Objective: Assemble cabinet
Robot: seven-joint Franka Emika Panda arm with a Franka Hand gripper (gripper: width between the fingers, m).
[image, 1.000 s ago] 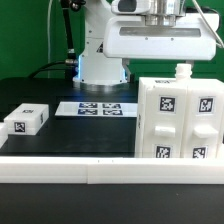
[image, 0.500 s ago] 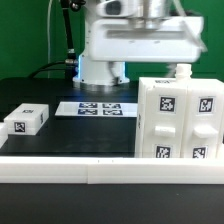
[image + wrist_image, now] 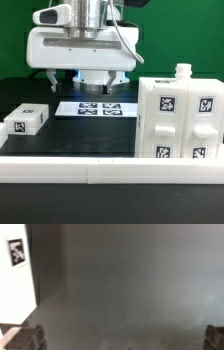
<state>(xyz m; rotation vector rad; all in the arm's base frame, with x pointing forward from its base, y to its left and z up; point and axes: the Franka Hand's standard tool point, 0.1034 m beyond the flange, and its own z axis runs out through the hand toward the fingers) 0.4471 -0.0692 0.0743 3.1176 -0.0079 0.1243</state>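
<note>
The gripper has swung from behind the cabinet toward the exterior view's left and now hangs over bare table in front of the marker board. Its fingers are spread wide, holding nothing. The cabinet stands unmoved at the exterior view's right.

On the black table: large white plastic cabinet at the exterior view's right, small white tagged block left, flat white marker board behind, between them
</note>
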